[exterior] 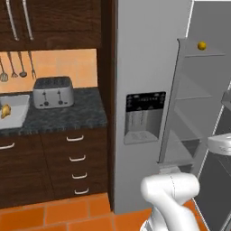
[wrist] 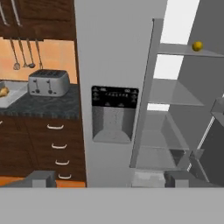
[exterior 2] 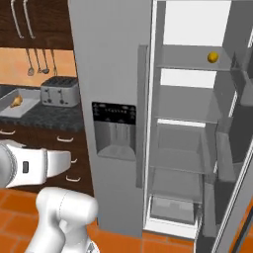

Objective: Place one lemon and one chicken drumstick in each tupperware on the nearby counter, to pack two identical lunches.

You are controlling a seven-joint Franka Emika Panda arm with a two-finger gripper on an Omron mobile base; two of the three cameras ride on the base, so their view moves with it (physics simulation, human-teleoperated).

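Note:
One yellow lemon (exterior: 201, 45) (exterior 2: 212, 57) (wrist: 197, 45) rests on the top shelf inside the open fridge. A tan chicken drumstick (exterior: 4, 110) (exterior 2: 17, 101) (wrist: 3, 91) lies in a pale open tupperware (exterior: 19, 122) (exterior 2: 25, 109) (wrist: 13, 99) at the left end of the dark speckled counter (exterior: 67, 115) (exterior 2: 54, 114) (wrist: 52, 107). My gripper (wrist: 111, 181) is open and empty, its dark fingertips (wrist: 43, 178) spread wide. It hangs well back from the fridge front, at about the lemon's height.
The grey fridge (exterior: 144, 67) (exterior 2: 111, 59) has its left door shut, with a dispenser panel (wrist: 114, 113); the right door stands swung open. A silver toaster (exterior: 53, 92) (exterior 2: 60, 90) (wrist: 48, 82) sits on the counter. Utensils hang on the orange wall. Drawers with silver handles run below.

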